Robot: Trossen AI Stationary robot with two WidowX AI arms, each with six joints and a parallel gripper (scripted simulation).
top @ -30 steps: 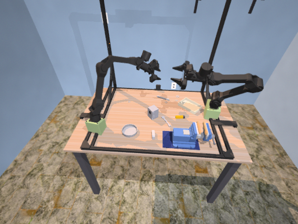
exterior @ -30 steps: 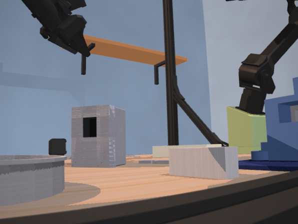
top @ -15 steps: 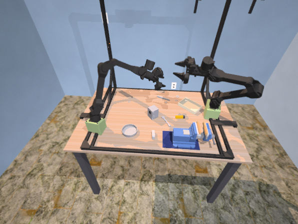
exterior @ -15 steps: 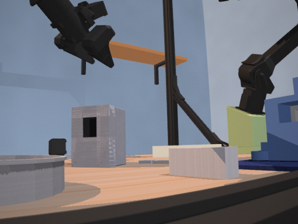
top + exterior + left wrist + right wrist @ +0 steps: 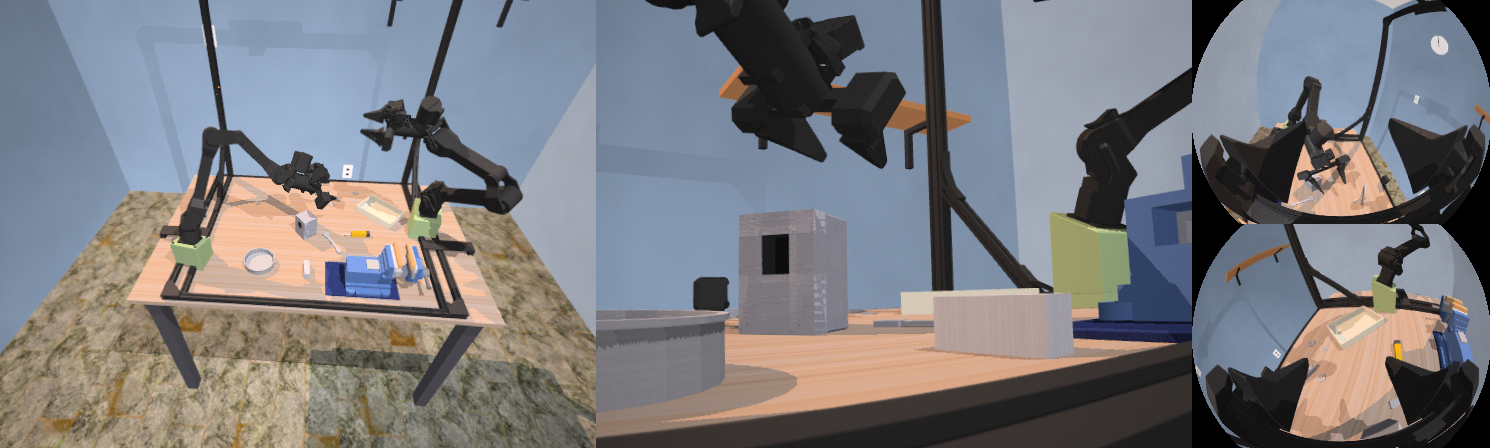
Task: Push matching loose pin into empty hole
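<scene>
The right gripper [image 5: 332, 195] [image 5: 853, 162] [image 5: 1334, 189] [image 5: 1348, 362] hangs wide open and holds nothing, high above the table. The left gripper [image 5: 363, 123] [image 5: 1348, 124], equally open, is also unloaded. The rectangular pin [image 5: 306, 269] [image 5: 991, 325] lies flat on the table between the round dish [image 5: 259, 271] [image 5: 661, 360] and vise [image 5: 367, 280] [image 5: 1156, 270] [image 5: 1457, 349]. It is probably light, stiff and smooth; grip its long sides near one end.
</scene>
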